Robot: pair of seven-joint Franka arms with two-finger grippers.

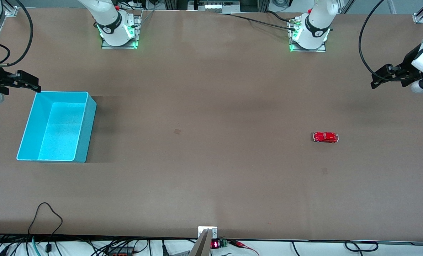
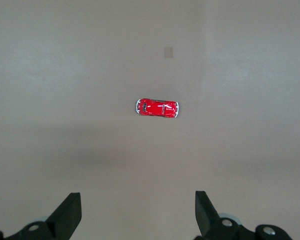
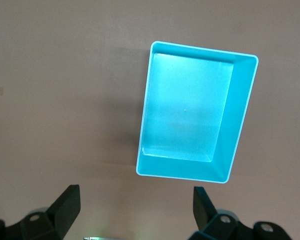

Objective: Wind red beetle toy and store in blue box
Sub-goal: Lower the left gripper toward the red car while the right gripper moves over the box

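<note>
At lower right of the front view, the red beetle toy (image 1: 325, 137) lay untouched on the worktop (image 1: 211, 177), well apart from the empty blue box (image 1: 90, 117) at left. Left gripper (image 1: 378, 81) and right gripper (image 1: 31, 83) hovered at the frame's edges, fingers spread, ready for pickup.

Both arms run out of the front view at its side edges, so only the ends show: the right pincer (image 1: 30, 82) over the counter's (image 1: 204, 142) edge just by the blue box (image 1: 84, 128), the left pincer (image 1: 380, 80) over the counter's left-arm end. In each wrist view the pincer's body is cut off by the picture's edge, leaving just two dark fingertips (image 2: 67, 212) (image 3: 65, 207). The red beetle toy (image 1: 325, 137) is too small to show any winding key or wheels in either view (image 2: 157, 107). Two faint small patches (image 1: 177, 131) on the counter are too dim to identify. Cables (image 1: 47, 213) at the counter's near edge run out of frame.
</note>
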